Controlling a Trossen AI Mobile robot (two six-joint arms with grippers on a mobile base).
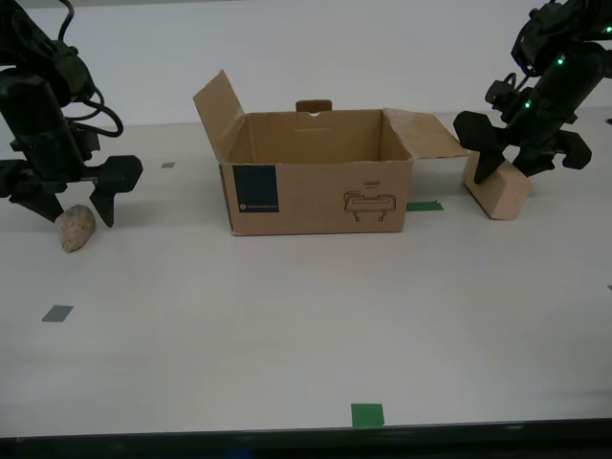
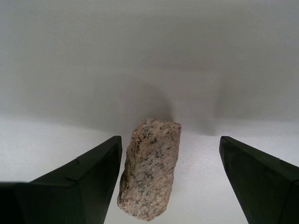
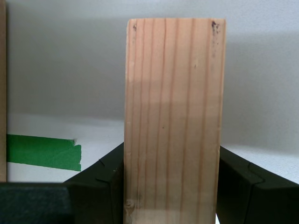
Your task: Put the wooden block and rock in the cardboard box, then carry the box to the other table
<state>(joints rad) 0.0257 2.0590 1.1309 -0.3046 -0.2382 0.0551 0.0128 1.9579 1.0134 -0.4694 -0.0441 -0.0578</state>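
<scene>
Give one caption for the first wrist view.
My first gripper shut on the pale wooden block, green tape behind.

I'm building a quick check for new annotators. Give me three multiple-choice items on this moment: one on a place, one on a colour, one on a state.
1. Where is the rock?
A. Inside the cardboard box
B. On the table, at the exterior view's left
C. On top of the wooden block

2. What colour is the square label on the cardboard box?
A. Dark teal
B. Red
C. Yellow

3. How does my first gripper stand?
A. Open, away from everything
B. Shut on the wooden block
C. Shut on the rock

Answers:
1 B: it lies on the table between the open jaws of my second gripper.
2 A: the label sits at the front face's corner.
3 B: both jaws press the block's sides in the first wrist view.
</scene>
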